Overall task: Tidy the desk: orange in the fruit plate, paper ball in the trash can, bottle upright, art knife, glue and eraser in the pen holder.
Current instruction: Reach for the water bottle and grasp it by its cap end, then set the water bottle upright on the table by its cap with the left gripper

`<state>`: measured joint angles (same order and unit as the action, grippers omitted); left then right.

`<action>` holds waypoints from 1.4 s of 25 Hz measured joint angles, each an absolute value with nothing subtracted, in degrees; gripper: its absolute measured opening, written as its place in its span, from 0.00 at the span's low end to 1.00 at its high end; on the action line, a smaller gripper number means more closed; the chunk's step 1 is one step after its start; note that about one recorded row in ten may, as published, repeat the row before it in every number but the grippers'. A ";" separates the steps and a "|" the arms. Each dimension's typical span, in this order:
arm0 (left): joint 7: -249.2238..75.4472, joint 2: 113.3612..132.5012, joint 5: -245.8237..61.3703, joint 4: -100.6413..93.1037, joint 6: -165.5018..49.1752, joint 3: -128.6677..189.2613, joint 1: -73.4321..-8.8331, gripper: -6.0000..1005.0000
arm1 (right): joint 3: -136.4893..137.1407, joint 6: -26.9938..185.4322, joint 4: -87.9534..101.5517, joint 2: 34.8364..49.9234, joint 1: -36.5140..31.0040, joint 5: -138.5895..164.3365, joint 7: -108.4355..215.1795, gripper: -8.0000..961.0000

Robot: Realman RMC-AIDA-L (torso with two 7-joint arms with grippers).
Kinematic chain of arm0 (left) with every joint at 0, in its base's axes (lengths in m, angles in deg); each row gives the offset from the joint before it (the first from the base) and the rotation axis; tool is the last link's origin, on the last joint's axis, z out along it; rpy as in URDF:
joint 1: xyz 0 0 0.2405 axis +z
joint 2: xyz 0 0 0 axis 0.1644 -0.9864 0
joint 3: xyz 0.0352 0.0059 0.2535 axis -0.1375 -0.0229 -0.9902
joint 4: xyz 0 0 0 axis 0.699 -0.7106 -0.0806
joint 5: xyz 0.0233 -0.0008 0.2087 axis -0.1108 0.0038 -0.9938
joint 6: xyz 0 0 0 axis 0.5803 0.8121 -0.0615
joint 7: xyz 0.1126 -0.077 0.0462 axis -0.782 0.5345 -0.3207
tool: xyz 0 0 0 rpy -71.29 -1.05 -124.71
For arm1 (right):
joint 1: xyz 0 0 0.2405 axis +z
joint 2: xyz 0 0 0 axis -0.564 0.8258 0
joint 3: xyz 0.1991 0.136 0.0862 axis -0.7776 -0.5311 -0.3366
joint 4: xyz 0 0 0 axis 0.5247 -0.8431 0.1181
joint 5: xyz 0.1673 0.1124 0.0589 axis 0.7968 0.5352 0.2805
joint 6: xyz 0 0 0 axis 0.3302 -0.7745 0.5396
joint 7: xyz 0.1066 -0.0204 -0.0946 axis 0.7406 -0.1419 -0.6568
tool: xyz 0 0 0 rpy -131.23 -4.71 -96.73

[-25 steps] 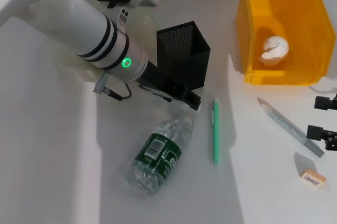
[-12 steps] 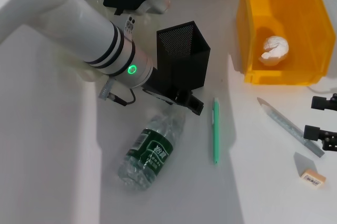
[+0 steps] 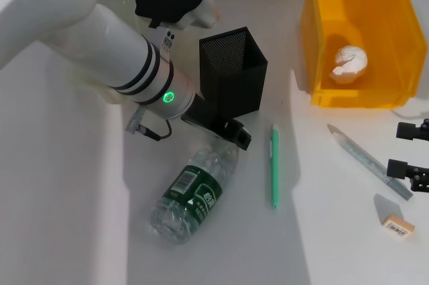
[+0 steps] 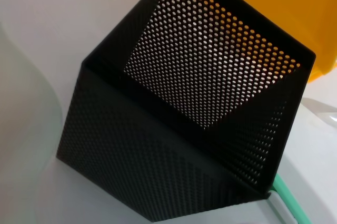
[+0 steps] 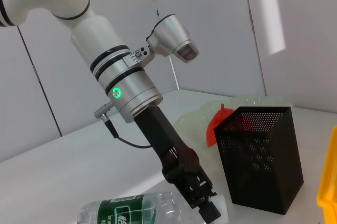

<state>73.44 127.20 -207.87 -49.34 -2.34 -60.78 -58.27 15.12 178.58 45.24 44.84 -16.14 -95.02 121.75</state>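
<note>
A clear bottle (image 3: 193, 192) with a green label lies on its side; it also shows in the right wrist view (image 5: 131, 211). My left gripper (image 3: 236, 136) is at the bottle's neck and is closing on it (image 5: 206, 207). The black mesh pen holder (image 3: 231, 70) stands just behind the bottle (image 4: 184, 129). A green pen-shaped stick (image 3: 274, 164), a long grey knife-like stick (image 3: 370, 161) and an eraser (image 3: 398, 226) lie on the table. The paper ball (image 3: 350, 64) lies in the yellow bin (image 3: 315, 37). My right gripper (image 3: 410, 152) is open at the right edge. An orange (image 5: 223, 122) sits behind the holder.
A translucent plate (image 5: 192, 121) lies behind the pen holder, under my left arm. The white left arm (image 3: 107, 50) covers the table's far left. The yellow bin stands at the far right. The green stick lies between the bottle and the grey stick.
My left gripper has moved down and slightly left at the bottle's neck. The bottle has turned and its base has slid left. The right gripper has not moved.
</note>
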 joint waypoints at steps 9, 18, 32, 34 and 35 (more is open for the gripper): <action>73.24 127.19 -207.95 -49.86 -2.36 -60.86 -58.17 0.44 | 15.12 178.58 45.23 44.89 -16.05 -95.02 121.74 0.83; 71.87 127.19 -207.96 -51.58 -2.03 -61.06 -57.10 0.44 | 15.12 178.56 45.24 44.89 -16.03 -95.02 121.75 0.83; 70.60 127.12 -207.94 -54.06 -1.76 -61.03 -55.13 0.44 | 15.03 178.49 45.06 44.90 -15.79 -95.02 121.90 0.83; 70.44 127.11 -207.94 -54.79 -1.73 -60.99 -54.63 0.44 | 15.03 178.48 45.06 44.94 -15.73 -95.02 121.94 0.83; 70.42 127.11 -207.95 -55.18 -1.71 -60.99 -54.42 0.44 | 15.00 178.48 45.06 44.97 -15.71 -95.02 121.98 0.83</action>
